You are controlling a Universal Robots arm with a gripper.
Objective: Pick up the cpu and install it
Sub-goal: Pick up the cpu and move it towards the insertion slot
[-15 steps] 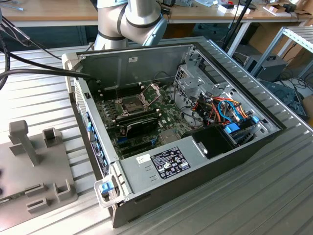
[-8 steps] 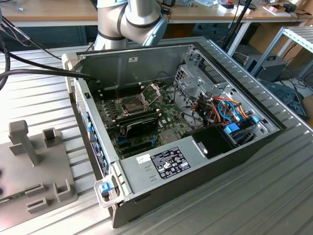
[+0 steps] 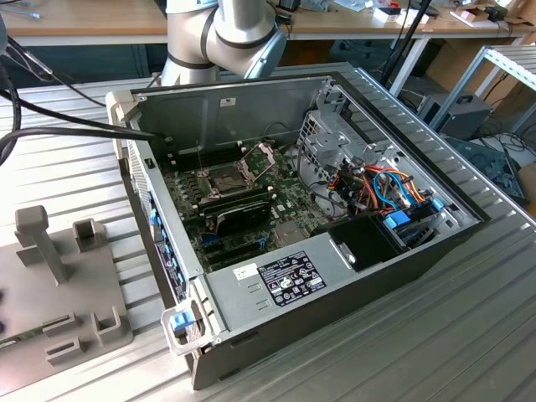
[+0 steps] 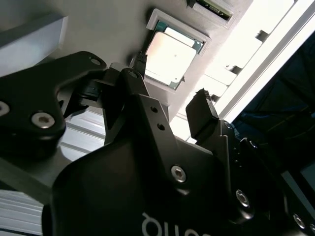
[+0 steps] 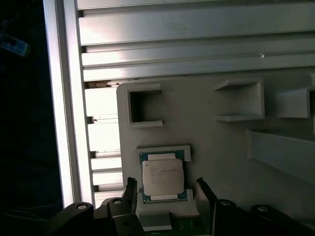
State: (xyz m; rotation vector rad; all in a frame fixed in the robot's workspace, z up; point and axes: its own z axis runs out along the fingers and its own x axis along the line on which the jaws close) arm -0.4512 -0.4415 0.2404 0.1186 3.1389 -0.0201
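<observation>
The cpu [image 5: 163,178] is a small flat square chip. Its pale, dull silver-grey metal lid has rounded corners and faint print, and it sits on a green board whose edge shows as a thin border around it. It lies flat with the lid up, seated squarely in a shallow pocket with a raised rim in a light grey holder [image 5: 216,142], its sides parallel to the pocket's walls. In the second wrist view the cpu [image 4: 170,58] lies the same way, its lid brightly lit.
</observation>
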